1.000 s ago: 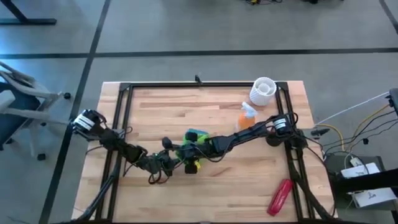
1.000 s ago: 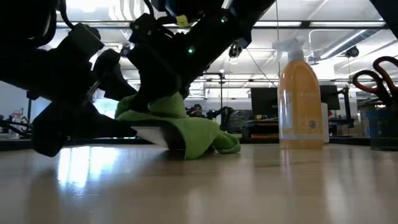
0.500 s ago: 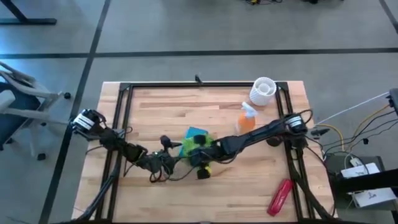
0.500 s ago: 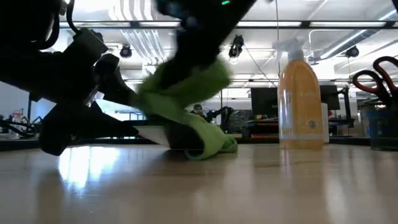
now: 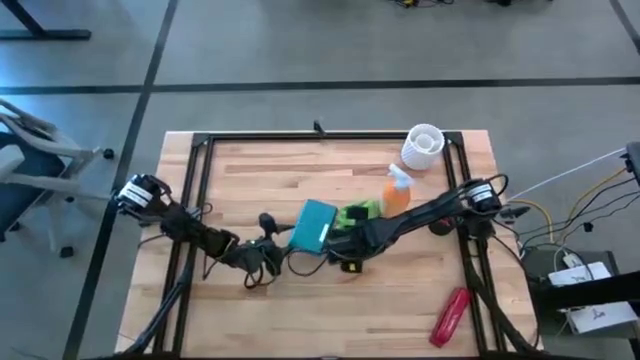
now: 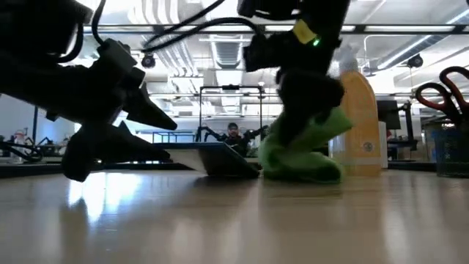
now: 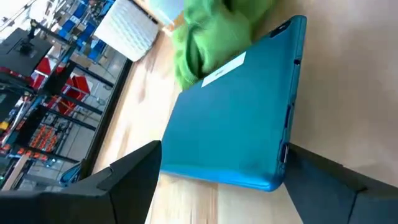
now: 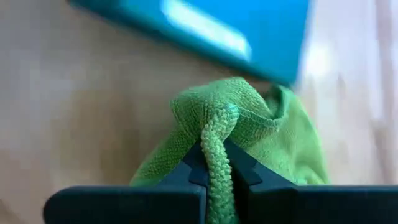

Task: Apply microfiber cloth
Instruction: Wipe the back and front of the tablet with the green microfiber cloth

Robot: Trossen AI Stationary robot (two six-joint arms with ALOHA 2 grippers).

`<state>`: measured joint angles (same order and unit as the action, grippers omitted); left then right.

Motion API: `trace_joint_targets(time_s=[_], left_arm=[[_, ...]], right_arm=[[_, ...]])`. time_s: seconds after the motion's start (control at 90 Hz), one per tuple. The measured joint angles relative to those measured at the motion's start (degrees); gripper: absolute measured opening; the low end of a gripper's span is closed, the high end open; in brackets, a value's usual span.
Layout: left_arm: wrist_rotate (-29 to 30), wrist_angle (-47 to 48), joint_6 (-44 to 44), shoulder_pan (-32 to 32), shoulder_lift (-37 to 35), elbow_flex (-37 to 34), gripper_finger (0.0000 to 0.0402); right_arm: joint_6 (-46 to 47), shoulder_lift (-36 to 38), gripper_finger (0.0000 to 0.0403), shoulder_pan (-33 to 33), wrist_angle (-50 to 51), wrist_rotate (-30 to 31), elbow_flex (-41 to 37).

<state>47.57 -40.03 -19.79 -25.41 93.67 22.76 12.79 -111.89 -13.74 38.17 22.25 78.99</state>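
Right gripper (image 8: 217, 180) clamped on a bunched fold of microfiber cloth (image 5: 356, 214), just beside teal tablet (image 5: 314, 225), toward orange spray bottle (image 5: 397, 190). Soft, light, limp; best pinched at a fold. Left gripper (image 7: 217, 180) spread, straddling tablet's edge.

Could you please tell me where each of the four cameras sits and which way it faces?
High view: above the table, looking down at a slant; both arms show, the tablet between them.
Low view: at tabletop height, looking level into the room; both hands show.
Left wrist view: on the left arm, facing the tablet past the left hand, which is open.
Right wrist view: on the right arm, facing the table; the right hand pinches the cloth.
All four share the tablet and cloth.
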Motion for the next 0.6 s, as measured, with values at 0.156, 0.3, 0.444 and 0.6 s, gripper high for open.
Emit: trace_joint_targets(time_s=[0.156,0.3,0.444,0.6], left_arm=[[-1.1,0.0,0.0,0.6,0.0,0.0,0.0297],[-1.2,0.0,0.0,1.2,0.0,0.0,0.0297],[-1.3,-0.2,0.0,2.6,0.0,0.0,0.0297],[-1.8,-0.6,0.0,4.6,0.0,0.0,0.0297]], right_arm=[[-4.0,-0.8,0.0,0.1,-11.8,-4.1,-1.2],[-7.2,-0.7,0.0,-1.5,-15.3,-11.7,0.5],[-9.0,-0.5,0.0,-2.8,-15.4,-15.4,3.4],[-8.9,-0.5,0.0,-2.9,-12.0,-15.2,5.6]])
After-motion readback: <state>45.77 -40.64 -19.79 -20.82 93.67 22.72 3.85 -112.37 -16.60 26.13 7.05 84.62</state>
